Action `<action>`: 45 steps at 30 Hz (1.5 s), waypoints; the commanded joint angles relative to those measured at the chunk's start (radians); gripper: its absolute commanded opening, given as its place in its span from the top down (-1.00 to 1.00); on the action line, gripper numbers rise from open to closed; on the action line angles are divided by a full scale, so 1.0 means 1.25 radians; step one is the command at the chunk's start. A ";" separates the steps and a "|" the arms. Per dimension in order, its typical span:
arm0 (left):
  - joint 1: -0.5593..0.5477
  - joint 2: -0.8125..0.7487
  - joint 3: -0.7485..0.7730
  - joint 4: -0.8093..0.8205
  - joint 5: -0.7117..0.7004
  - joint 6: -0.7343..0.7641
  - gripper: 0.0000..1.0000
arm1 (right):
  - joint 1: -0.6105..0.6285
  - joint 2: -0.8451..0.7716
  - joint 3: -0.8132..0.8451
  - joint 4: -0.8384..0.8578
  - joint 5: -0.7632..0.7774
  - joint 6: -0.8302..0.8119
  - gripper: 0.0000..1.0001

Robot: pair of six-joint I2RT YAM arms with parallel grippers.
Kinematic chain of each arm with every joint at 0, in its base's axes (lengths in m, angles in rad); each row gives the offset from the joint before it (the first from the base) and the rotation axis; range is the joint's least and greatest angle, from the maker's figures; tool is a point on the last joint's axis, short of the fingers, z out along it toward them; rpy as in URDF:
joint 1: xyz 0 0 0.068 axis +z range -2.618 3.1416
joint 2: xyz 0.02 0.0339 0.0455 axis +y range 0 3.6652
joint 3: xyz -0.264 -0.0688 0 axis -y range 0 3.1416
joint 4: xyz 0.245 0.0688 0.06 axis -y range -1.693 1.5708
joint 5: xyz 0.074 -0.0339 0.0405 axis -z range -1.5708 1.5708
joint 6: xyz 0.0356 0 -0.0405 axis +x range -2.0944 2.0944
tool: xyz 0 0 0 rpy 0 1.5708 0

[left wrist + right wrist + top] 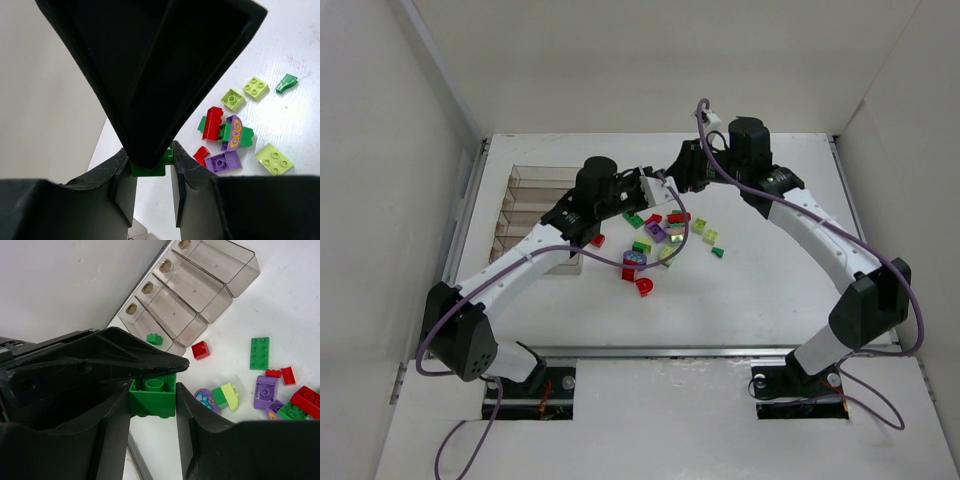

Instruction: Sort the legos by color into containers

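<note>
One dark green lego brick (152, 399) hangs in the air between both grippers. My right gripper (152, 390) is shut on its sides. My left gripper (149, 159) has its jaws against the same green brick (148, 168) from the opposite side, and each gripper's black body partly covers the other's view. In the top view the left gripper (642, 186) and right gripper (670, 178) meet tip to tip behind the pile of loose legos (665, 236). The clear containers (533, 215), four narrow rows, lie to the left; one row holds a small green brick (154, 338).
A red brick (200, 349) lies just outside the containers' (200, 285) open ends. Red, purple, green and yellow-green bricks are scattered mid-table, among them a red one (213, 123), a purple one (225, 161) and a yellow-green one (274, 159). White walls enclose the table.
</note>
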 commanded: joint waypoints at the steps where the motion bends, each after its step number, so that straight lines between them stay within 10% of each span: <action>1: -0.003 -0.033 0.046 0.018 0.022 -0.034 1.00 | 0.003 -0.018 -0.011 0.022 0.002 -0.005 0.74; 2: -0.003 -0.033 0.046 0.018 0.022 -0.034 1.00 | 0.003 -0.018 -0.011 0.022 0.002 -0.005 0.74; 8: -0.003 -0.049 0.023 -0.018 0.014 -0.058 1.00 | 0.003 -0.010 -0.011 0.022 0.002 -0.005 -0.97; 16: 0.054 -0.123 -0.091 -0.125 -0.070 -0.101 1.00 | -0.046 -0.018 -0.037 0.006 0.090 -0.005 -1.00; 28: 0.269 -0.450 -0.458 -0.280 -0.254 0.176 1.00 | -0.073 -0.033 -0.089 -0.077 0.217 -0.070 -1.00; 45: 0.330 -0.222 -0.446 -0.105 -0.268 0.128 0.96 | -0.073 -0.026 -0.105 -0.116 0.197 -0.111 -1.00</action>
